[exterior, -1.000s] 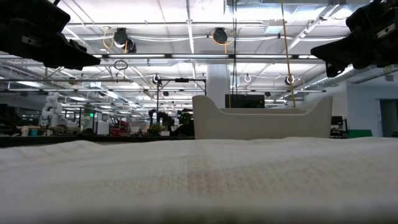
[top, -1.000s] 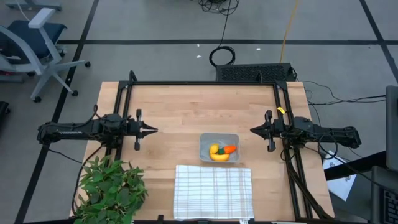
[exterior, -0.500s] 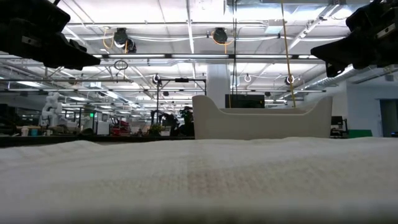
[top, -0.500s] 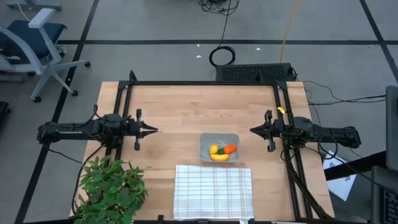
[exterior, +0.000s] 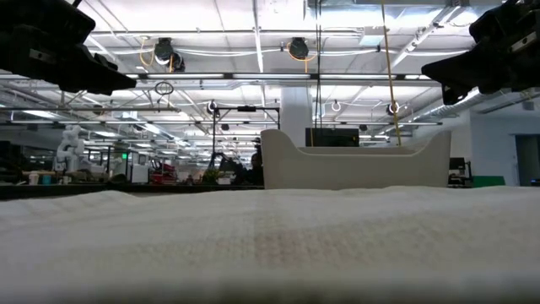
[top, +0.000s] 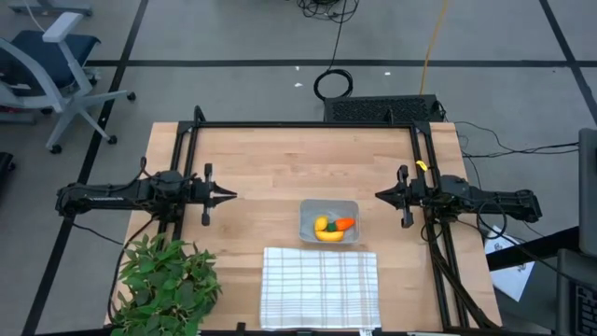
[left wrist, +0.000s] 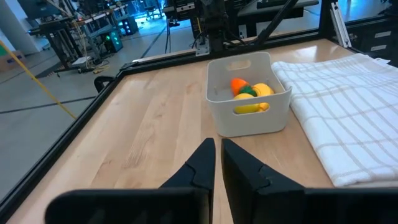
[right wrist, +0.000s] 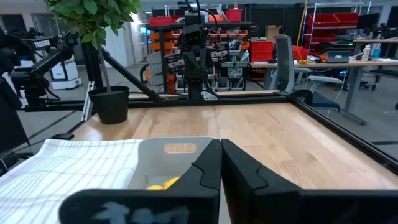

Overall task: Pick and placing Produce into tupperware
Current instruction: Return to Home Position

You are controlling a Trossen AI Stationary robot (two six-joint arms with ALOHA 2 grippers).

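The grey tupperware [top: 328,221] stands on the table right of centre, also visible in the left wrist view [left wrist: 249,93], the right wrist view [right wrist: 174,155] and the low view [exterior: 354,160]. Inside lie the yellow banana [top: 327,234], the small round yellow fruit [top: 321,223] and the orange carrot [top: 345,223] with its green top. My left gripper [top: 230,195] hovers shut at the table's left, pointing toward the container. My right gripper [top: 380,195] hovers shut at the table's right, also pointing toward it. Neither touches anything.
A white checked cloth [top: 320,287] lies at the near edge, just in front of the container. A leafy green plant [top: 166,285] stands at the near left corner. A black frame [top: 303,125] runs along the table's far and side edges.
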